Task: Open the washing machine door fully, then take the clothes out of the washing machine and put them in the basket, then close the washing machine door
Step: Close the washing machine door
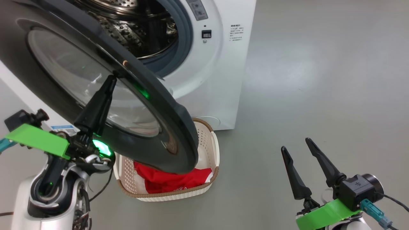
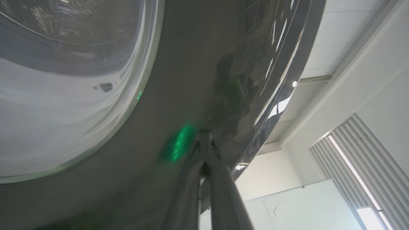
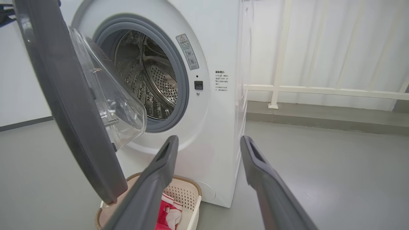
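The left gripper (image 1: 111,79), closed and empty, is pressing the rim of the round glossy black door (image 1: 174,124), probably heavy and slippery.

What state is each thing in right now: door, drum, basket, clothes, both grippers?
washing machine door: partly open, swung out over the basket.
basket: on the floor, holding the clothes.
clothes: bunched in the basket.
drum: no garment visible in the part that shows.
left gripper: shut, tips against the door's black rim.
right gripper: open, empty.
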{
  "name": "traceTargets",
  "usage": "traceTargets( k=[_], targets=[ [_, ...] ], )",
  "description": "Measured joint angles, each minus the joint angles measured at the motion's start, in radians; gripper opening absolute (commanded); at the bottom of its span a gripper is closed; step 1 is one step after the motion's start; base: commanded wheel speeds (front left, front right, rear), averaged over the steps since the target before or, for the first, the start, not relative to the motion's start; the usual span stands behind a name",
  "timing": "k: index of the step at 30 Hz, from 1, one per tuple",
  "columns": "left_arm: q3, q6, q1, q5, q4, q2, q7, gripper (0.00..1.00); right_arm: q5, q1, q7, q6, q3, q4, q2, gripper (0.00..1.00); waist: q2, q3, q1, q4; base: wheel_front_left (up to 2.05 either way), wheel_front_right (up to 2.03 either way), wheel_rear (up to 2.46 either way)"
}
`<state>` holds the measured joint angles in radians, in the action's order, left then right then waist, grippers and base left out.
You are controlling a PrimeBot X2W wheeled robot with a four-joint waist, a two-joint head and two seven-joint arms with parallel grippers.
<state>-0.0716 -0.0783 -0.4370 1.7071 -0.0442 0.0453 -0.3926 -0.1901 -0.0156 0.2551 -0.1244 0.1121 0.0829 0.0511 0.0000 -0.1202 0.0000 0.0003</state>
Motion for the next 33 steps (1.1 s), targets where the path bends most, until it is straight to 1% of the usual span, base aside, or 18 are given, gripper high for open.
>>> traceTargets(
  k=[2, 5, 8, 23, 27, 33],
  targets=[
    [-0.002, 0.001, -0.011, 0.0, -0.011, -0.001, 0.005, 0.0, 0.0, -0.011, 0.0, 0.0, 0.0, -0.002, 0.0, 1.0, 0.0, -0.004, 0.0, -0.01, 0.0, 0.0, 0.0],
    [-0.009, 0.018, -0.027, 0.0, -0.027, -0.002, 0.014, 0.0, 0.0, -0.014, 0.0, 0.0, 0.0, -0.004, 0.0, 1.0, 0.0, -0.011, 0.0, -0.024, 0.0, 0.0, 0.0],
    [-0.019, 0.019, -0.046, 0.002, -0.044, -0.004, 0.018, 0.0, 0.0, -0.015, 0.0, 0.0, -0.002, -0.005, 0.0, 1.0, 0.0, -0.02, 0.0, -0.035, 0.0, 0.0, 0.0],
    [-0.029, 0.054, -0.146, 0.0, -0.127, -0.006, 0.047, 0.0, 0.0, -0.038, 0.0, 0.0, 0.001, -0.006, 0.0, 1.0, 0.0, -0.057, 0.0, -0.09, 0.0, 0.0, 0.0],
    [-0.034, 0.072, -0.168, -0.001, -0.148, -0.003, 0.048, 0.0, 0.0, -0.045, 0.0, 0.0, 0.001, -0.007, 0.0, 1.0, 0.0, -0.067, 0.0, -0.109, 0.0, 0.0, 0.0],
    [-0.038, 0.08, -0.196, -0.009, -0.173, 0.004, 0.048, 0.0, 0.0, -0.052, 0.0, 0.0, 0.001, -0.009, -0.001, 1.0, 0.0, -0.081, 0.0, -0.136, 0.0, 0.0, 0.0]
  ],
)
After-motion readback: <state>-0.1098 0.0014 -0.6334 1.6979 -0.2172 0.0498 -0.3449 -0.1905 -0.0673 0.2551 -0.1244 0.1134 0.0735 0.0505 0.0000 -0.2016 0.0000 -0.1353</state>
